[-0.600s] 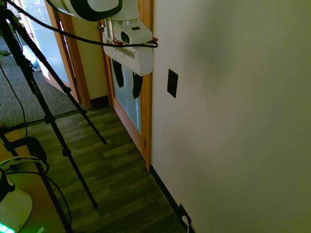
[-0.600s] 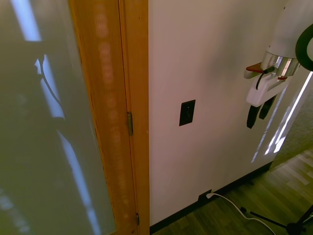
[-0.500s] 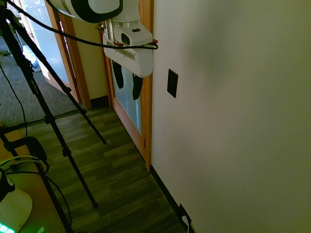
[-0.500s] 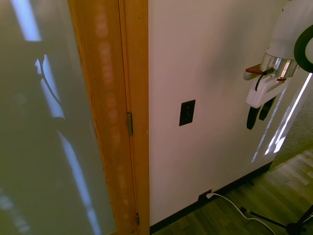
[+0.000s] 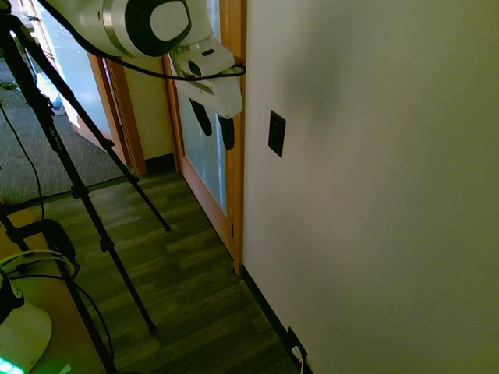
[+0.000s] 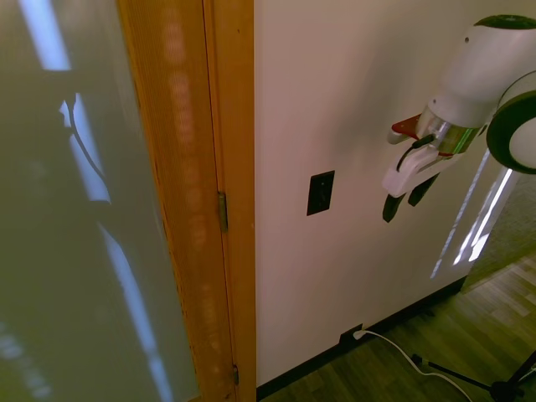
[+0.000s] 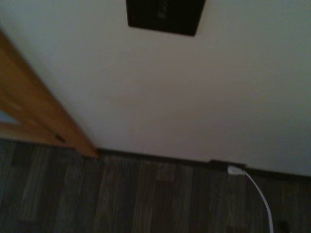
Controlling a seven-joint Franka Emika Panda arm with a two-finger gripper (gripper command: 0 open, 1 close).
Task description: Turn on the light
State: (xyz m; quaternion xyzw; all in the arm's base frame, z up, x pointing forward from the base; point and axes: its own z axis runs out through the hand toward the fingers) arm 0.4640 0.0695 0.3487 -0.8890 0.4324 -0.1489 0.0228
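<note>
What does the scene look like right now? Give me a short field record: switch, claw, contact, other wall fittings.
switch: black upright plate on the white wall, beside the wooden door frame
claw: open, empty, pointing down
contact: none; claw hangs off to the side of the switch, at about its height
outlet: black plate at the baseboard, with a white plug
floor: dark wood planks

Bare wall (image 6: 360,100) all round the black switch plate (image 6: 320,193), open air between it and the gripper (image 6: 399,203). Wooden door frame (image 6: 230,167) just left of the plate.
</note>
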